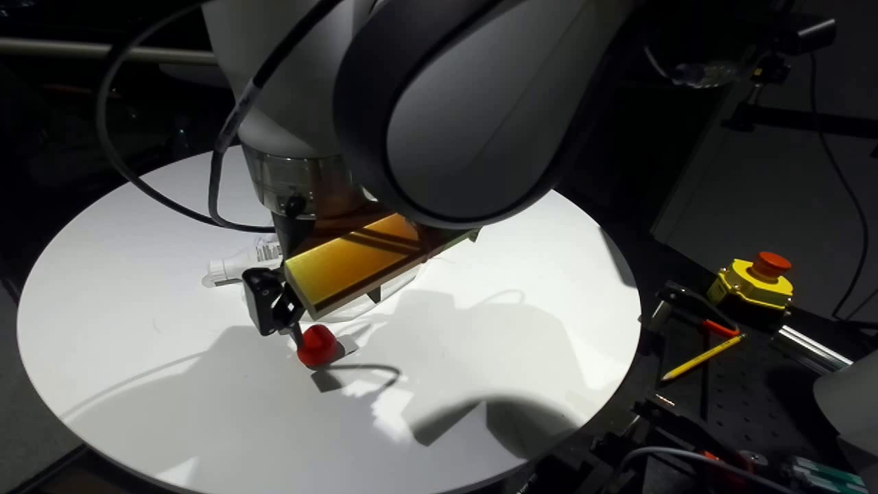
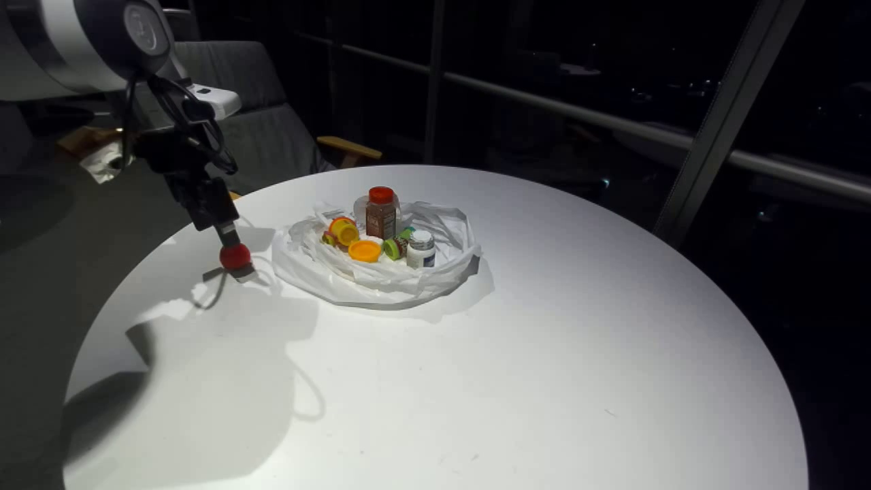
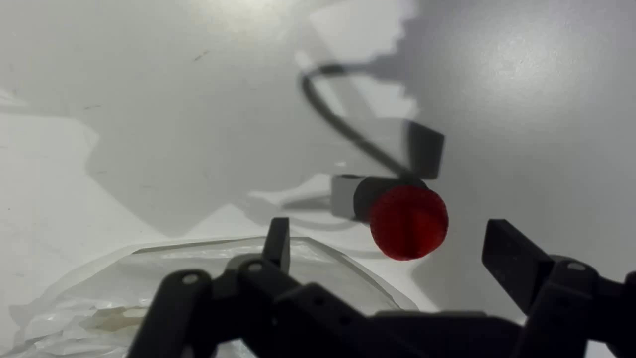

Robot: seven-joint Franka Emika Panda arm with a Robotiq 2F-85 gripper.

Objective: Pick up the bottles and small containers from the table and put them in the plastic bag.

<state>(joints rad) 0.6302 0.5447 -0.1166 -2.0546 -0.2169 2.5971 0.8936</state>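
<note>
The gripper (image 3: 396, 246) hangs, fingers (image 3: 276, 244) spread wide, nothing held; between them, a red ball (image 3: 409, 223) sits on the round white table (image 2: 578, 354); near it, the plastic bag (image 2: 371, 294) cradles a red-lidded bottle (image 2: 381, 218).

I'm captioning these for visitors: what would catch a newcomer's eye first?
Probably the small, round red object on the round white table, seen between the spread black fingers in the wrist view. Next, perhaps, the crumpled white plastic bag in an exterior view, with a brown, red-lidded jar standing in it.
</note>
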